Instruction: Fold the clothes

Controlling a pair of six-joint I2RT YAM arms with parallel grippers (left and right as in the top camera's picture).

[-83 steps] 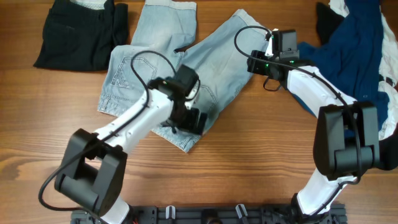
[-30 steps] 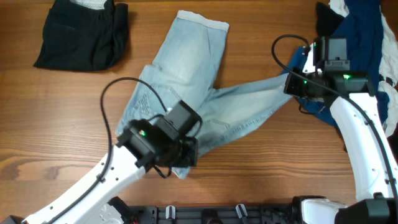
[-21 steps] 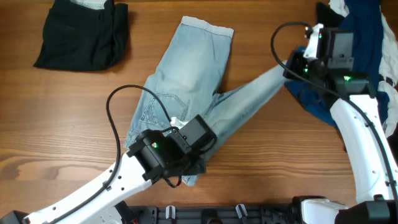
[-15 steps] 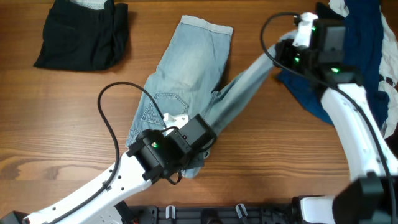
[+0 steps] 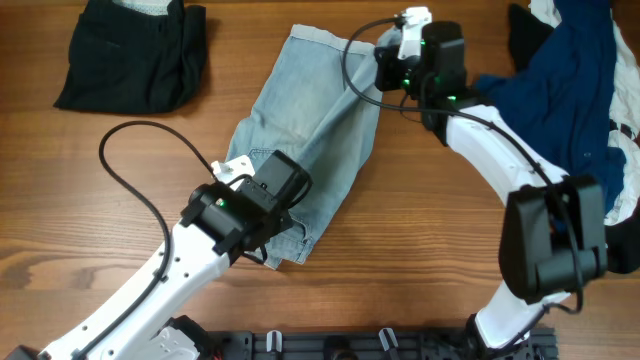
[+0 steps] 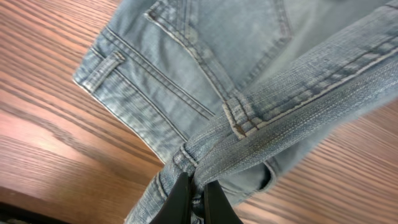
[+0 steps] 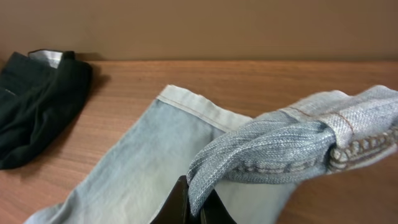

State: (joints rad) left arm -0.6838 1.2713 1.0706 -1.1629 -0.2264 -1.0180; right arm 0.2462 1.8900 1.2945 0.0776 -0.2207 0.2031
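1. Denim, pale and faded: the shorts (image 5: pixel 300 130) lie in the middle of the wooden table (image 5: pixel 450 230), one leg drawn across the other so the pair is roughly halved lengthwise. The fold appears close to laid but is not yet let go or smoothed
2. The left gripper (image 6: pixel 194 190) is clamped on the bunched waistband at the near end of the shorts. The right gripper (image 7: pixel 191 198) pinches the gathered hem of the upper leg at the far end, holding it well above the leg beneath
3. Judged done: a black garment (image 5: pixel 125 60) sits as a folded bundle at the far left, well apart from both arms
4. Judged left: setting down and flattening this lengthwise fold, probably a crosswise fold after it, then the loose heap at the far right, where a navy shirt (image 5: pixel 570 90) sprawls with a black piece (image 5: pixel 525 35) and a white piece (image 5: pixel 542 8) at its far edge, none of them folded
5. The count: one pair of denim shorts, one folded black garment, one navy shirt, one black piece and at least one white piece in the heap, two grippers, both gripping the shorts
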